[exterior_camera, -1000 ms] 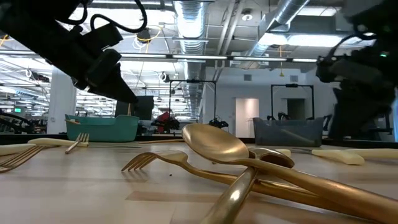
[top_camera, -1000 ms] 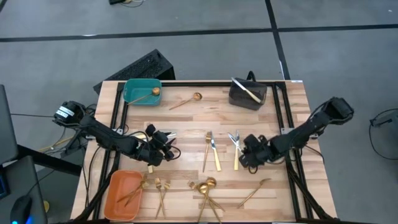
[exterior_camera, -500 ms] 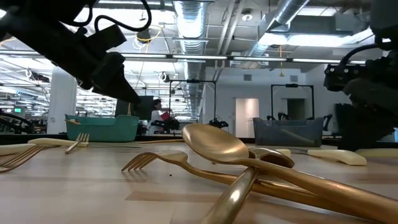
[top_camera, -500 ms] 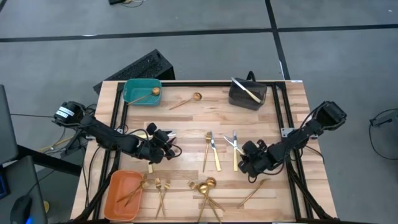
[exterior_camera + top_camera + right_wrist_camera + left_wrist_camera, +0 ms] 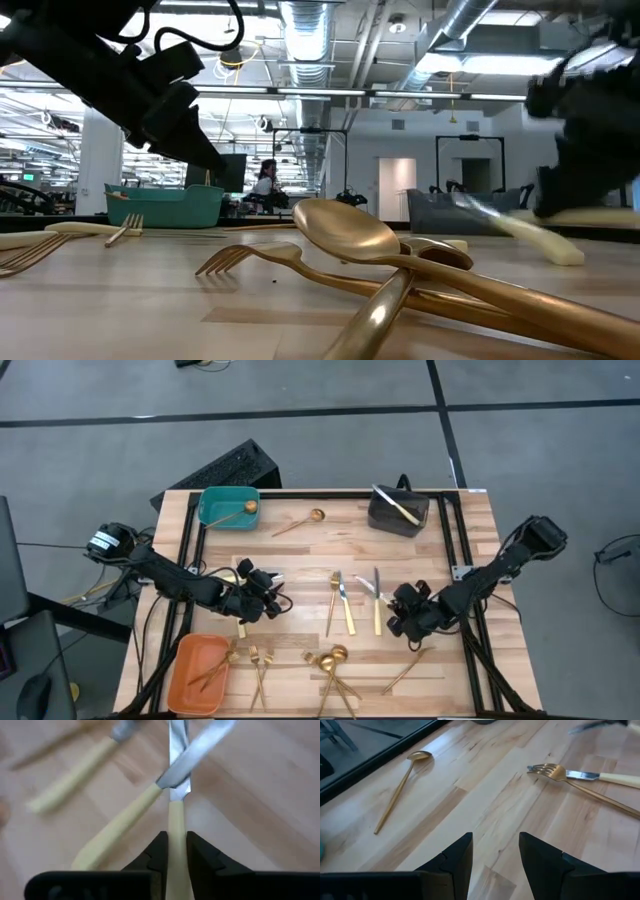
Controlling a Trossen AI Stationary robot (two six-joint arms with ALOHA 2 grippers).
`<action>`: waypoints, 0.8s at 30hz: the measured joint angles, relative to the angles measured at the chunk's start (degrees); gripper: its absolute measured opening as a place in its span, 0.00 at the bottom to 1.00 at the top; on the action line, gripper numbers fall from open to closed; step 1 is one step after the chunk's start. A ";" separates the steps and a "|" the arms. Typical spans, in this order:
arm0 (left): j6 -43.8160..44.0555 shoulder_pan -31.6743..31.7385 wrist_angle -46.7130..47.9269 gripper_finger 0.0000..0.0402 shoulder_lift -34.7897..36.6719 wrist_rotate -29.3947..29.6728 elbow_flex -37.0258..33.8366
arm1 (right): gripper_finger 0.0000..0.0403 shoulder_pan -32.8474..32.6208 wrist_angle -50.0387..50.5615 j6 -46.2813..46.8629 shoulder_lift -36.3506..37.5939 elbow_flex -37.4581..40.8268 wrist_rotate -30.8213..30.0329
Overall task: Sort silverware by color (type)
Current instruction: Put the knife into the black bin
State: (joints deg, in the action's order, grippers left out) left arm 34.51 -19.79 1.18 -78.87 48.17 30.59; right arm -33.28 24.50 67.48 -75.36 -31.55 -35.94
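Gold spoons, gold forks and pale-handled knives lie scattered on the wooden table [image 5: 300, 560]. My right gripper [image 5: 402, 610] is low at the table's right middle, shut on a knife [image 5: 372, 588]. That knife crosses beneath a second knife [image 5: 377, 605], which is tilted. My left gripper [image 5: 268, 600] hovers open over bare wood left of centre and holds nothing. Ahead of it lie a gold spoon [image 5: 400, 790] and a fork beside a knife [image 5: 560, 770]. My right gripper pinches the knife's pale handle [image 5: 176, 827] between its two fingers [image 5: 156, 851], which lie along the knife. The silver blade [image 5: 178, 750] points straight ahead of the gripper. In the low view the second knife [image 5: 520, 230] is tilted, its blade end raised off the table.
A teal bin [image 5: 228, 507] with a spoon stands at the far left. A dark grey bin [image 5: 398, 510] with a knife stands far right, an orange bin [image 5: 198, 670] with a fork near left. Forks [image 5: 258, 665], piled spoons [image 5: 333, 660] and a fork [image 5: 408, 670] line the near edge.
My right gripper has shifted a little toward the near edge over the crossed knives. One knife, flat on the table before, is now tilted with its blade end raised. The other knife, held in my right gripper, is diagonal.
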 joint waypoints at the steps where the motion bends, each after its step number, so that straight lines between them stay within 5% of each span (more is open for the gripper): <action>1: 0.01 0.00 -0.09 0.37 0.00 0.00 0.00 | 0.18 -0.45 0.29 -2.19 1.13 -0.27 -1.24; 5: 0.01 -0.02 -0.70 0.37 0.00 -0.08 0.00 | 0.04 -1.66 3.80 -9.01 3.80 -1.58 -9.64; 14: -0.40 0.00 -1.14 0.37 0.00 0.28 0.00 | 0.06 8.85 12.38 -21.19 7.84 -1.95 -28.96; 17: -0.43 0.00 -1.15 0.37 0.00 0.20 0.00 | 0.05 15.36 11.27 -25.66 10.91 -1.95 -24.38; 24: -0.43 0.00 -1.08 0.37 0.00 -0.79 0.02 | 0.14 22.72 4.67 -27.33 13.44 -1.97 3.40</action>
State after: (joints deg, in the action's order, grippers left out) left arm 34.09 -19.79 0.10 -78.87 47.38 30.61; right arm -10.56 29.17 40.15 -61.92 -33.52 -32.55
